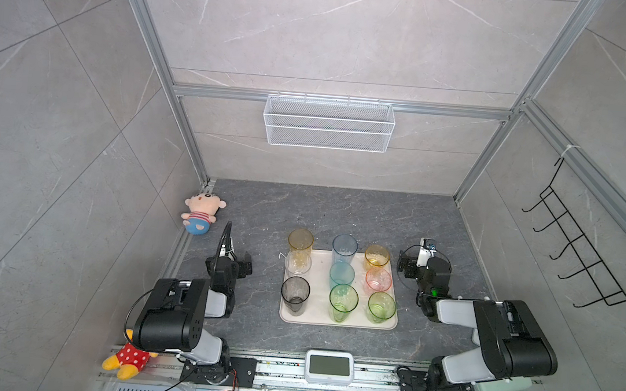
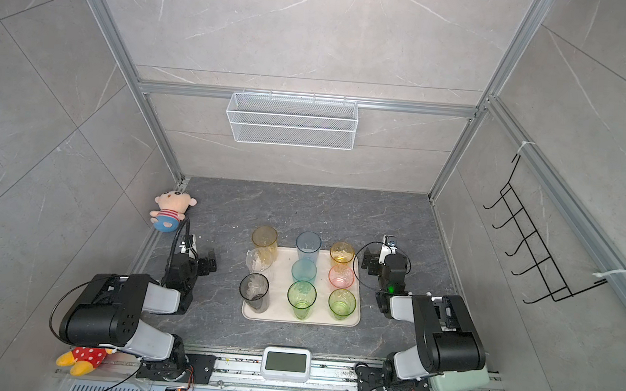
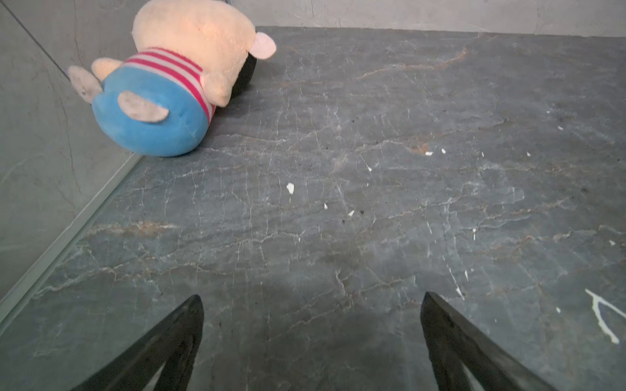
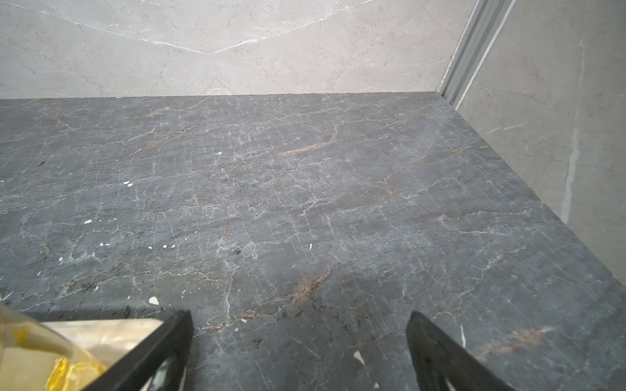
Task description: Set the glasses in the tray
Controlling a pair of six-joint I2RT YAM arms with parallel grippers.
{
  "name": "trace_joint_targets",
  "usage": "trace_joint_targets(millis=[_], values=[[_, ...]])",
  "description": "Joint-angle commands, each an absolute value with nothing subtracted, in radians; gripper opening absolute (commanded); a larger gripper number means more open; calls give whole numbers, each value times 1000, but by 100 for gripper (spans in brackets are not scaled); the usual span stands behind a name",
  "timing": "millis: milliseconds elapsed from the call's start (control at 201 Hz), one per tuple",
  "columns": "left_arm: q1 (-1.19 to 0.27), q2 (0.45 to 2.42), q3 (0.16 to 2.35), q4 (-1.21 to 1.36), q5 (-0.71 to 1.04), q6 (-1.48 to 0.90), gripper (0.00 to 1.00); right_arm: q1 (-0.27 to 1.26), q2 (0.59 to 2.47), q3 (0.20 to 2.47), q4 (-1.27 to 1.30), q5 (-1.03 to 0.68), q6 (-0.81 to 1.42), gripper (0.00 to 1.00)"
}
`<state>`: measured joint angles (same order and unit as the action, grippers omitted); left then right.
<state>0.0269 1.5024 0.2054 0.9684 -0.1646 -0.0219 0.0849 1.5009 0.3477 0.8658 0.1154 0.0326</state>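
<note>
Top views: the tray (image 1: 317,316) sits mid-table betw. the 2 arms. The glasses (image 2: 303,270) stand upright on it, 3 rows of 3. Left col., back to front: amber glass (image 1: 300,239), clear glass (image 1: 297,264), smoky grey glass (image 1: 295,292). Mid col.: blue glass (image 1: 344,246), teal glass (image 1: 341,276), tall green glass (image 1: 343,300). Right col.: yellow glass (image 1: 376,255), pink glass (image 1: 378,280), short green glass (image 1: 382,305). The amber glass's base is hidden behind the clear glass, so can't tell if it's inside the rim. The left gripper (image 1: 247,264) hangs just left of the tray and the right gripper (image 1: 406,267) just right of it. Neither touches a glass. A plush toy (image 1: 201,214) lies at the back-left corner.

Left wrist: left gripper (image 3: 311,296) has jaws spread wide w/ nothing betw. them, only the dark stone table (image 3: 372,203). The plush toy (image 3: 162,101) lies against the wall.

Right wrist: right gripper (image 4: 299,314) jaws also wide apart, holding nothing. The yellow glass (image 4: 30,352) and a tray (image 4: 111,333) corner show just beside 1 finger.
</note>
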Motion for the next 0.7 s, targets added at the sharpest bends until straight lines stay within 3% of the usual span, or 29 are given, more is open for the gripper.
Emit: trace_joint_targets(millis=[0,90,692], values=[[32,1494,285,980,-193,-35,100,92,1507,354,877,129,24,99],[31,1497,346,865,-214,-46,100,92,1508,354,877,130,23,99],[32,1501,343,881,-216,-44,100,101,1509,360,867,137,17,99]])
